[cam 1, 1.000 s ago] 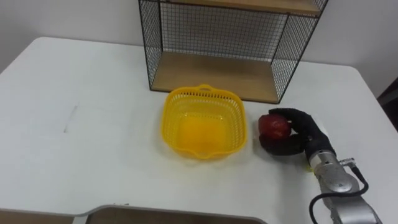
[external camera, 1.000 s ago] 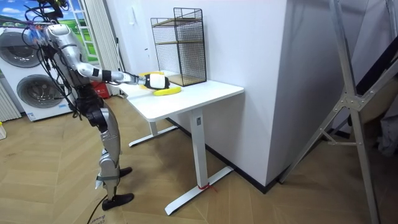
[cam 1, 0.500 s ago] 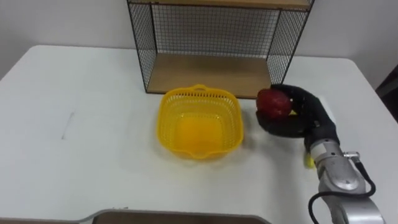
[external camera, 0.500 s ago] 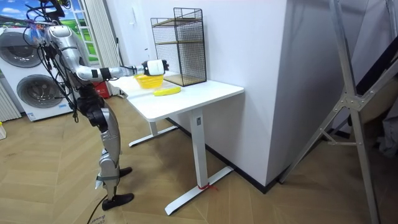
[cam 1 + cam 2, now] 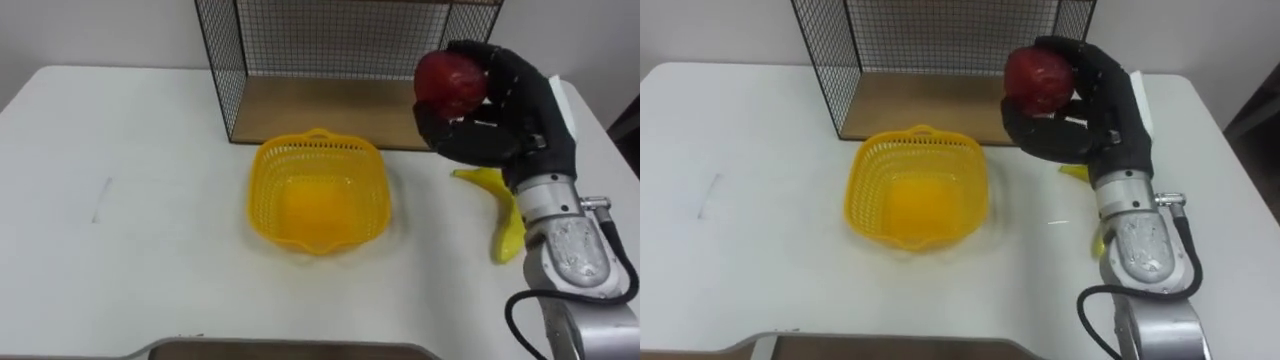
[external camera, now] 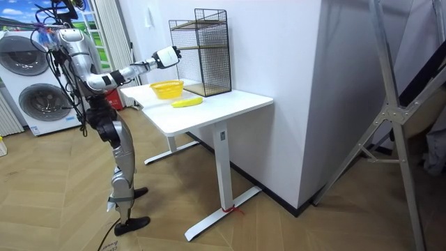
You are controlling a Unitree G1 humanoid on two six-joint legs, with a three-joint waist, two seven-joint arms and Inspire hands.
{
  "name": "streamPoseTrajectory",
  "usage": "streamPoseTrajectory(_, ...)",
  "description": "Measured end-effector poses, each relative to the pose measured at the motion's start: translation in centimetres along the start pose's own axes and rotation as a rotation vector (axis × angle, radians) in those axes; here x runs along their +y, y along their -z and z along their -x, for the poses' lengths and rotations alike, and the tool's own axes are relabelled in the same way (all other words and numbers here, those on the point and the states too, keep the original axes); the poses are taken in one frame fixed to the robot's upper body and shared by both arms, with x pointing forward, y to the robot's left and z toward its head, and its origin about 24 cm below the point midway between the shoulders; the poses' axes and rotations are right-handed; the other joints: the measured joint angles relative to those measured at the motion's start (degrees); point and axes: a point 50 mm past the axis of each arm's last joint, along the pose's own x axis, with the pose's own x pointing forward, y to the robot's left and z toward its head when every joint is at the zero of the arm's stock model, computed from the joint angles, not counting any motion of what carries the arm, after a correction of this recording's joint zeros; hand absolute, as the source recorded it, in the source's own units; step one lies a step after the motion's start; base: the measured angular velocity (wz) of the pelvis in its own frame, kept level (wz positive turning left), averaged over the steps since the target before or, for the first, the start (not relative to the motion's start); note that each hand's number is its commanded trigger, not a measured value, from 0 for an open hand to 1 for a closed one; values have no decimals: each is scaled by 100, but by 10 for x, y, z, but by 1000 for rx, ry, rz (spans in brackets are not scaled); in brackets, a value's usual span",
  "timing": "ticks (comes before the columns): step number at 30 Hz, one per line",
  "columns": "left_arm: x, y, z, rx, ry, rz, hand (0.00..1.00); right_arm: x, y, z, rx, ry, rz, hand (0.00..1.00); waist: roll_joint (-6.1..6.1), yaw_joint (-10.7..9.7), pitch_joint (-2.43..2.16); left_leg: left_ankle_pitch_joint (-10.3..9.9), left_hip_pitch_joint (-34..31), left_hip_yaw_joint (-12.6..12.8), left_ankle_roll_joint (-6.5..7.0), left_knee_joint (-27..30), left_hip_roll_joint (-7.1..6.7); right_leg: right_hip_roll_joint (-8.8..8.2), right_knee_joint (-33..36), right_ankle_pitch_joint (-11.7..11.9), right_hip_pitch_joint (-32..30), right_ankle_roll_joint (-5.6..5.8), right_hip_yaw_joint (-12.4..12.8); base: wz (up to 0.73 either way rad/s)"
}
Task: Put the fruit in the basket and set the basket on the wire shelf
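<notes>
Fingers [image 5: 510,85] round red fruit [image 5: 450,82] above table [image 5: 130,180]

A red apple [image 5: 449,82], yellow basket [image 5: 318,192], yellow banana [image 5: 503,213], black wire shelf [image 5: 330,60].

No text, numbers or signs can be read. The basket [image 5: 318,190], wire shelf [image 5: 330,110], apple [image 5: 450,80], counter [image 5: 120,200] and right robot hand [image 5: 510,115] carry no legible print. Washing machines [image 6: 28,94] at the room view's left: panel marks too small to read.
</notes>
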Motion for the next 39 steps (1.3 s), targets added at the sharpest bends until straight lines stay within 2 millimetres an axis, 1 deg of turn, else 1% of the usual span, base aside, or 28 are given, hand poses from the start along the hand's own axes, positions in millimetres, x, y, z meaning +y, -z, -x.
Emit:
streamPoseTrajectory(3,1,-8,-1,-21,2,-15,0,16,-1,1,-4,-101,6,100,-41,30,10,0,5,1,0,-13,1,-1,0,0,-6,0,-9,0)
streamPoseTrajectory(5,2,-15,-2,-39,-1,-16,0,26,0,2,-2,-178,16,100,-91,110,31,2,4,3,0,-34,2,-2,1,0,-18,0,-10,0)
streamPoseTrajectory(6,3,-16,-2,-41,-2,-17,0,28,0,2,-1,-194,21,100,-110,137,29,5,0,6,0,-42,2,-2,1,0,-26,0,-10,0)
streamPoseTrajectory(8,6,-20,-3,-52,-9,-16,0,35,0,3,3,-253,57,100,-197,228,5,18,8,13,-1,-73,2,-2,2,1,-34,0,3,0)
streamPoseTrajectory(9,6,-20,-3,-55,-9,-17,0,37,1,3,4,-268,67,100,-215,243,4,18,12,15,-1,-74,2,-2,2,1,-33,0,13,-3)
streamPoseTrajectory(11,9,-22,-3,-68,-15,-36,0,44,3,5,17,-321,96,100,-275,290,39,18,17,18,-1,-70,2,-2,1,2,-26,-1,20,0)
streamPoseTrajectory(12,10,-23,-3,-71,-17,-40,0,46,4,5,22,-335,106,100,-291,291,48,18,17,18,-1,-68,2,-2,0,2,-25,-1,19,0)
streamPoseTrajectory(13,12,-22,-4,-69,-20,-45,0,50,6,6,34,-365,116,100,-310,296,69,18,16,17,-1,-66,2,-2,-2,2,-21,-1,18,0)
streamPoseTrajectory(14,12,-20,-4,-64,-20,-53,0,53,8,7,45,-387,123,100,-329,302,75,18,11,15,0,-65,2,-2,-1,2,3,-1,20,0)
streamPoseTrajectory(15,12,-19,-4,-61,-20,-61,0,55,9,8,49,-398,131,93,-332,301,76,17,9,15,0,-63,2,-2,-1,3,4,0,22,0)
streamPoseTrajectory(16,11,-19,-4,-58,-19,-64,0,58,11,9,60,-419,142,62,-332,302,76,17,4,15,1,-59,1,-2,-1,4,5,1,25,0)
streamPoseTrajectory(17,11,-20,-4,-60,-19,-68,0,60,13,9,73,-439,148,15,-321,295,83,16,-8,12,1,-48,2,-2,-2,4,6,1,23,0)
streamPoseTrajectory(18,11,-20,-4,-61,-17,-71,0,61,15,10,81,-447,150,0,-317,294,86,16,-14,7,1,-44,1,-2,-2,4,5,1,18,4)
streamPoseTrajectory(20,10,-22,-4,-66,-9,-81,0,61,18,11,101,-468,172,0,-279,295,99,16,-50,-24,1,-13,1,-1,-1,4,0,1,-15,7)
streamPoseTrajectory(26,10,-23,-4,-69,-3,-83,0,62,19,11,112,-497,177,0,-217,293,54,17,-64,-55,1,14,1,2,-1,6,6,-1,-53,2)
streamPoseTrajectory(30,11,-23,-4,-71,-4,-84,0,62,19,11,112,-498,179,0,-197,279,50,17,8,-84,0,12,1,3,-6,6,60,-1,-93,4)
streamPoseTrajectory(39,9,-25,-4,-79,-3,-100,0,62,19,11,112,-497,175,0,-219,286,35,18,-2,-109,-1,23,1,6,2,7,81,-3,-112,1)
